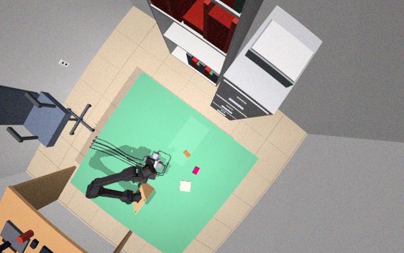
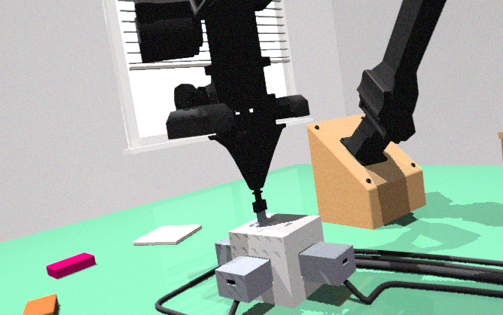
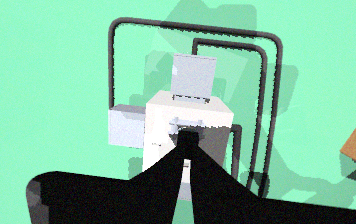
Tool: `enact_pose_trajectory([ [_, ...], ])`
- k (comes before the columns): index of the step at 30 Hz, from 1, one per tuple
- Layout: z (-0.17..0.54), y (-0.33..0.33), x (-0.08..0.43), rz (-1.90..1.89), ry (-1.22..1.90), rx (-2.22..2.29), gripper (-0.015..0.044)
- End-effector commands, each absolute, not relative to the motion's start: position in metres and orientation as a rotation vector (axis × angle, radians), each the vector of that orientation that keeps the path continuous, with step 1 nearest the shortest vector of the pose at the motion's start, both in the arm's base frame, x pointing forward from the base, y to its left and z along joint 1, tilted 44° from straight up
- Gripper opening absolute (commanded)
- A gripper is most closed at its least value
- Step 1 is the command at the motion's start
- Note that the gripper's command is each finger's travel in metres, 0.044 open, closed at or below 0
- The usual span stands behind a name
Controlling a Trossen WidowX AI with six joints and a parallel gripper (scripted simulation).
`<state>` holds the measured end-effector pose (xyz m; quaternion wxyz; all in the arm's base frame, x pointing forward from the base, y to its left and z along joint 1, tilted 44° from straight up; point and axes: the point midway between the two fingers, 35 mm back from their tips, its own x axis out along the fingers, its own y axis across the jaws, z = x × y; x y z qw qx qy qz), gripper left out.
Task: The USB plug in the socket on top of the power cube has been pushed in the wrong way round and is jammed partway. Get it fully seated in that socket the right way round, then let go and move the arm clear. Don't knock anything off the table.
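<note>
The power cube (image 2: 295, 245) (image 3: 220, 112) is a white block on the green table. My gripper (image 2: 257, 189) (image 3: 187, 151) is above its top, pointing down, shut on the USB plug. The USB plug (image 2: 260, 206) (image 3: 188, 137) has a black body and a grey metal end that points down and leans slightly. The metal end reaches the cube's top at the socket area, with part of it showing above the surface. Shadow and the fingers hide the socket opening, so how deep the end sits and which way round it is cannot be told.
Grey adapters (image 2: 242, 279) (image 2: 327, 264) (image 3: 194, 75) stick out from the cube's sides, with black cables (image 3: 111, 65) looping around. A wooden wedge (image 2: 339, 188) carries the arm's base. A white pad (image 2: 167, 234), a pink block (image 2: 71, 264) and an orange block (image 2: 41, 306) lie on the table.
</note>
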<state>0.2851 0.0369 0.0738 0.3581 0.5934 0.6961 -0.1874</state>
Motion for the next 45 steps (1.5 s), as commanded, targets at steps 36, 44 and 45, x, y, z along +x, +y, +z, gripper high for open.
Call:
enact_pose_trajectory([
  [36,0.0705,0.0405,0.2853,-0.483,1.796,1.536,0.0000],
  [44,0.0698,0.0411,0.2853,-0.482,1.796,1.536,0.0000],
  [45,0.0697,0.0412,0.2853,-0.482,1.796,1.536,0.0000],
])
